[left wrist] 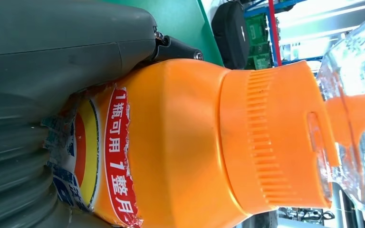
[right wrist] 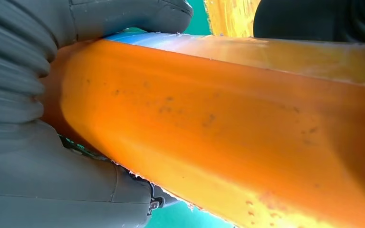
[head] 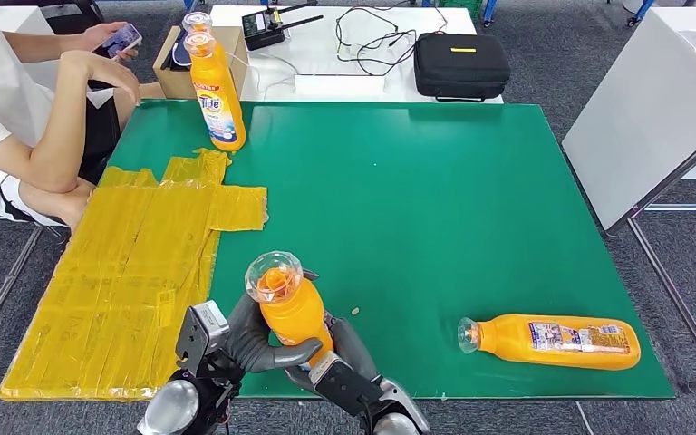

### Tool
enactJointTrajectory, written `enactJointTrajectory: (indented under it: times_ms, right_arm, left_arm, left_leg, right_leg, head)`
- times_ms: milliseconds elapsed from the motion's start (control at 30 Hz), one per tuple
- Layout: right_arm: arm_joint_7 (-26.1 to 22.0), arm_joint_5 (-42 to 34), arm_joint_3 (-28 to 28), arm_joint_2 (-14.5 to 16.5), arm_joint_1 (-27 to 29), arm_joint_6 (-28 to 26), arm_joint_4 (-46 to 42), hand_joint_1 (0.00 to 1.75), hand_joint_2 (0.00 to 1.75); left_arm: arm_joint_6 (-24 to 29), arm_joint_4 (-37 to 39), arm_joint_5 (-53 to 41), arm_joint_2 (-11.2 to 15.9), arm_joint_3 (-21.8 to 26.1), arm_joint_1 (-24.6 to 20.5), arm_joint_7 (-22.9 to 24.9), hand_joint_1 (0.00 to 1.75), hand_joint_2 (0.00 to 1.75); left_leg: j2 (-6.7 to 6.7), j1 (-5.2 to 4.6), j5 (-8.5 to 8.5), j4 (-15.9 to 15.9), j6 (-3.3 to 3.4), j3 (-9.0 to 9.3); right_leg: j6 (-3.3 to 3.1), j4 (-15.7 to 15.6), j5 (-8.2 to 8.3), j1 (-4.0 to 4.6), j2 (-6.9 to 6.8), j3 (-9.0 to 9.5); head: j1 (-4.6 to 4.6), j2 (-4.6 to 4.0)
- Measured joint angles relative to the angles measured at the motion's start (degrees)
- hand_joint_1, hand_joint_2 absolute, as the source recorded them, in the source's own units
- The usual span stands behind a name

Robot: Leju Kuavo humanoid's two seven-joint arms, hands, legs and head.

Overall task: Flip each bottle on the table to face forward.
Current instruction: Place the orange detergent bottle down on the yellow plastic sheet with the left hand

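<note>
Upright at the near edge of the smooth green tabletop (head: 435, 208), the orange plastic detergent bottle with a clear domed cap (head: 292, 308) sits between both of the robot's hands. Its left hand (head: 249, 340) wraps dark fingers around the bottle's body, the thick grey thumb crossing the front, while the right hand (head: 349, 358) presses against the opposite side; both hold it closely. Seen from the left wrist, the bottle (left wrist: 185, 142) has a ribbed orange collar, a glossy shell and a torn red, yellow and blue paper label. Seen from the right wrist, its flat side (right wrist: 228, 128) is speckled with dirt, and the ribbed grey hand cover (right wrist: 19, 85) lies against it.

Right of that bottle, near the same table edge, a second orange bottle with a printed label (head: 553, 341) lies on its side, cap toward the held one. Far beyond it, at the table's back left corner, a third orange bottle (head: 218, 91) stands upright, label showing. Left of the held bottle, crinkled yellow tape sheets (head: 136, 263) cover the table. A seated person's arm (head: 63, 136) rests near the back corner. Behind the table sit a brown cardboard box (head: 177, 72) and a black zip case (head: 461, 63).
</note>
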Motion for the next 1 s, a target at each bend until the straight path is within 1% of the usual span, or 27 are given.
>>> enactJointTrajectory:
  times_ms: [533,667,700,733,767,833,867,900,933,967,1000]
  right_arm:
    - [-0.02,-0.21,0.02,0.07,-0.26,0.08,0.44,1.75,1.75]
    - [-0.86,-0.48,-0.28,-0.01,-0.1,-2.16,0.1,0.0,1.75]
    - [-1.97,-1.09,-0.75,-0.43,0.55,-3.08,-1.35,0.0,1.75]
    - [-3.38,-2.15,-1.74,-1.24,1.62,-3.66,-4.29,0.0,1.75]
    - [-4.64,-3.51,-3.3,-2.3,2.93,-3.59,-8.39,0.0,1.75]
    - [-5.5,-5.8,-8.2,-4.56,5.45,-1.1,-18.17,0.0,1.75]
    - [-5.18,-6.26,-10.81,-5.22,6.35,0.51,-21.95,0.0,1.75]
    - [-4.99,-6.34,-13.13,-5.68,7.19,1.81,-25.2,0.0,1.75]
    - [-5.13,-6.15,-14.88,-5.91,7.99,2.48,-27.74,0.0,1.75]
    - [-5.46,-5.84,-16.04,-6.05,8.69,2.77,-29.7,0.0,1.75]
    - [-5.87,-5.47,-16.88,-6.14,9.31,2.87,-31.4,0.0,1.75]
  left_arm:
    - [-0.09,0.54,0.3,-0.02,0.01,-0.29,-0.04,1.75,1.75]
    - [0.45,0.6,0.39,-0.02,0.02,-0.36,-0.36,1.75,1.75]
    - [2.31,0.45,-1.45,0.13,0.07,-0.47,-0.44,1.75,1.75]
    - [6.01,0.1,-5.3,0.44,0.2,-0.67,-0.28,1.75,1.75]
    - [11.21,-0.4,-11.43,0.9,0.51,-1.01,0.15,1.75,1.75]
    - [22.65,-1.29,-31.06,2.11,1.82,-2.05,1.96,1.75,1.75]
    - [26.66,-1.47,-42.2,2.59,2.57,-2.63,2.94,1.75,1.75]
    - [29.35,-1.5,-53.16,2.91,3.21,-3.14,3.79,1.75,1.75]
    - [30.92,-1.46,-62.59,3.04,3.59,-3.48,4.48,1.75,1.75]
    - [31.82,-1.42,-69.43,3.1,3.74,-3.64,4.93,1.75,1.75]
    - [32.37,-1.37,-73.81,3.11,3.82,-3.7,5.31,1.75,1.75]
  left_leg:
    - [0.01,0.0,0.0,0.0,0.0,0.0]
    - [0.01,0.0,0.0,0.01,0.0,0.01]
    - [-0.04,0.0,0.01,0.02,0.01,0.0]
    - [-0.1,-0.01,0.03,0.02,0.02,-0.03]
    - [-0.15,-0.01,0.04,0.03,0.03,-0.06]
    - [-0.17,-0.02,0.03,0.02,0.04,-0.1]
    - [-0.16,-0.03,0.02,0.02,0.03,-0.08]
    - [-0.16,-0.04,0.02,0.02,0.03,-0.06]
    - [-0.17,-0.05,0.01,0.02,0.03,-0.05]
    - [-0.17,-0.05,0.01,0.02,0.03,-0.04]
    - [-0.16,-0.05,0.01,0.02,0.02,-0.05]
  right_leg:
    - [0.0,0.0,0.0,0.0,0.01,-0.01]
    - [0.0,0.0,0.0,0.0,0.04,-0.02]
    - [0.0,0.0,0.0,-0.01,0.03,-0.04]
    - [0.01,0.0,0.01,-0.02,0.0,-0.05]
    - [0.01,0.0,0.01,-0.02,-0.02,-0.06]
    - [0.01,0.0,0.02,-0.03,-0.05,-0.05]
    - [0.01,-0.01,0.02,-0.04,-0.04,-0.04]
    - [0.01,-0.01,0.02,-0.05,-0.04,-0.02]
    - [0.02,-0.01,0.01,-0.05,-0.04,-0.01]
    - [0.02,-0.01,0.01,-0.06,-0.04,0.0]
    - [0.02,-0.01,0.01,-0.06,-0.03,-0.01]
  head:
    - [0.0,0.0]
    - [0.0,0.0]
    - [-0.01,0.0]
    - [-0.01,0.0]
    - [0.01,0.0]
    - [0.0,0.0]
    - [0.0,0.0]
    - [-0.02,0.0]
    - [0.0,0.0]
    - [-0.01,0.0]
    - [0.0,0.0]
